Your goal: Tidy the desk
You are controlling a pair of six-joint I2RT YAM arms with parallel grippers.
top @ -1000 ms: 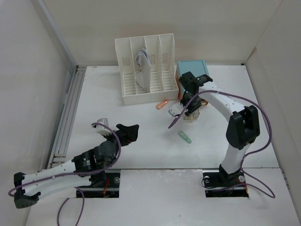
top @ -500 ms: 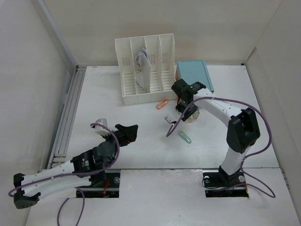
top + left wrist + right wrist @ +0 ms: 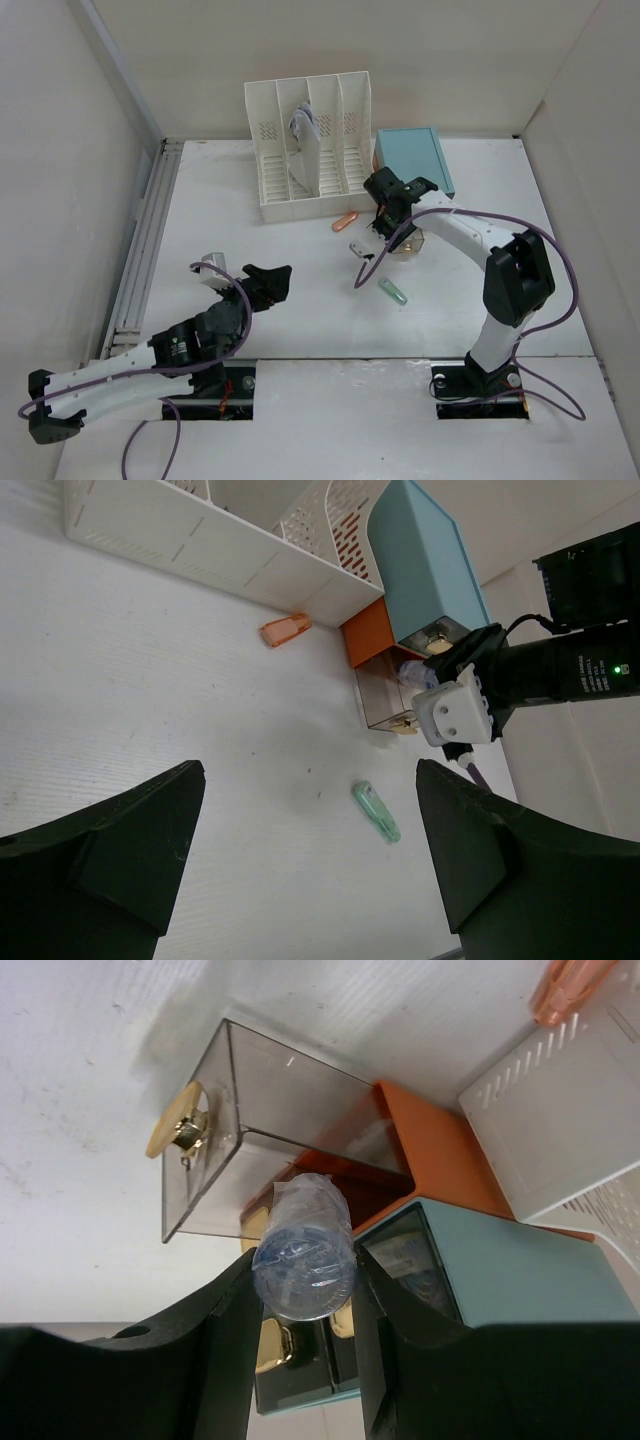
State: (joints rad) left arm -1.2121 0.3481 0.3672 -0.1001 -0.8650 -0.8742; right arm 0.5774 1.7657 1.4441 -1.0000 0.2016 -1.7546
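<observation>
The right pincer (image 3: 303,1275) is gripping a clear rounded thing (image 3: 303,1250) that is showing only its end, so I am not making out what it is. Its fingers (image 3: 215,1360) are running off the bottom edge. The teal box (image 3: 500,1270) and file rack (image 3: 560,1130) are getting cut off at the right. In that rack, at the worktop's (image 3: 250,290) far edge, a pale thing (image 3: 303,125) is sitting too small to name.

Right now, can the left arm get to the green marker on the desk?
Probably yes. The left claw is open and empty, and the green marker lies flat on bare desk ahead of it with nothing between. The right claw holds a bottle farther back, by the drawers.
</observation>
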